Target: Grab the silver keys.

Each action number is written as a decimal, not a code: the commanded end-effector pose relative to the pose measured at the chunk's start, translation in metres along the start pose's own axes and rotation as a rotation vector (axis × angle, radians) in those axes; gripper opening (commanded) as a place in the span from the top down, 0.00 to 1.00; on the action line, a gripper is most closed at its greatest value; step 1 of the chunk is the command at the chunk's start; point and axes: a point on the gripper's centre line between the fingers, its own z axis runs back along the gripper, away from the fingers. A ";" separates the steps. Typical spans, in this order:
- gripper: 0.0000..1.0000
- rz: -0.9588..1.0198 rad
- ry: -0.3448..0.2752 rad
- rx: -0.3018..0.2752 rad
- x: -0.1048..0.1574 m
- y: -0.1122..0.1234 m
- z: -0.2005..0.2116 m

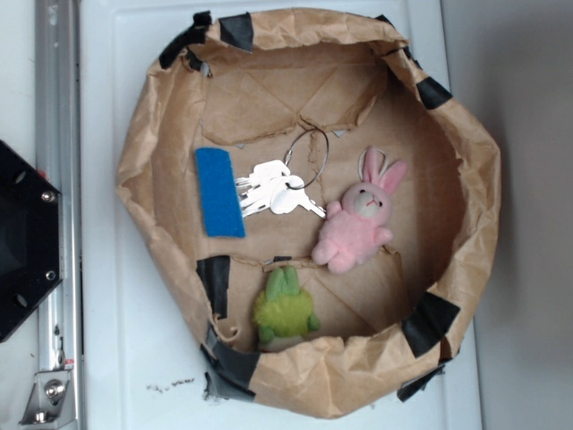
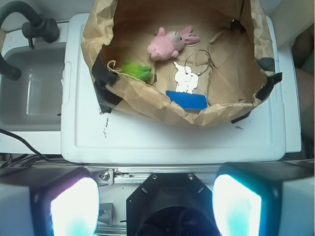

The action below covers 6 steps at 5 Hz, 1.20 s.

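The silver keys [image 1: 274, 194] lie flat in the middle of a brown paper bowl [image 1: 466, 215], their wire ring at the upper right. In the wrist view the silver keys [image 2: 186, 78] show white, far ahead inside the paper bowl [image 2: 142, 96]. My gripper [image 2: 155, 204] is open, with its two glowing pads wide apart at the bottom of the wrist view and nothing between them. It hangs over the robot's black base, well short of the bowl. The gripper does not show in the exterior view.
A blue sponge [image 1: 219, 192] lies just left of the keys, a pink bunny [image 1: 360, 226] right of them, and a green plush toy [image 1: 285, 307] below. The bowl stands on a white table [image 1: 134, 340]. A black robot base [image 1: 22, 242] sits at the left. A sink [image 2: 29, 86] lies beside the table.
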 end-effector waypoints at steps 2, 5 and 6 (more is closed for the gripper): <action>0.00 0.198 -0.050 0.043 0.048 -0.013 -0.015; 0.00 0.517 -0.156 0.134 0.103 0.020 -0.088; 0.00 0.546 -0.155 0.082 0.110 0.034 -0.108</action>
